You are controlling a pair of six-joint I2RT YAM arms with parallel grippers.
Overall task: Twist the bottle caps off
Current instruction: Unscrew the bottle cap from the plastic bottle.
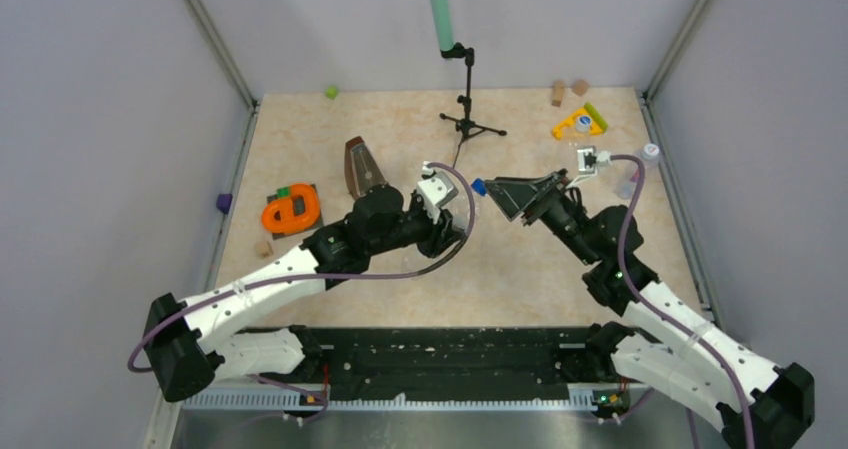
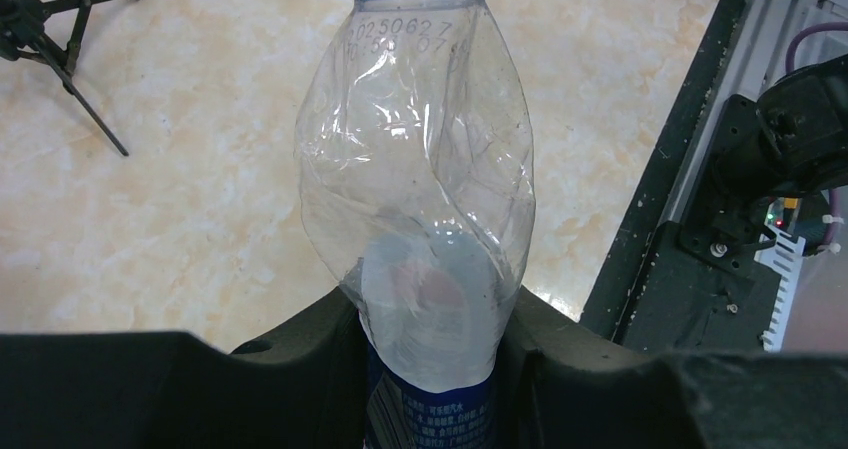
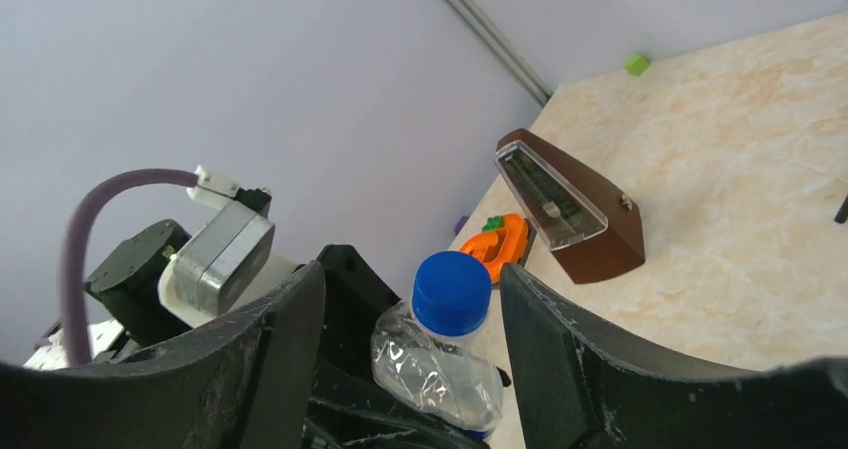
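Note:
My left gripper (image 1: 452,212) is shut on the labelled end of a crumpled clear bottle (image 2: 420,169) with a blue-and-white label and holds it above the table, neck pointing right. Its dark blue cap (image 3: 452,291) is on the neck and also shows in the top view (image 1: 478,185). My right gripper (image 3: 412,274) is open, its jaws on either side of the cap without touching it; in the top view it sits just right of the cap (image 1: 500,193). One more clear bottle stands by the right wall, with a white cap (image 1: 650,153).
A brown metronome (image 1: 362,166) stands just behind the left gripper. An orange object (image 1: 291,210) lies at the left. A small tripod stand (image 1: 467,119) is at the back centre. A yellow wedge (image 1: 580,123) and wooden blocks (image 1: 558,93) lie at the back right.

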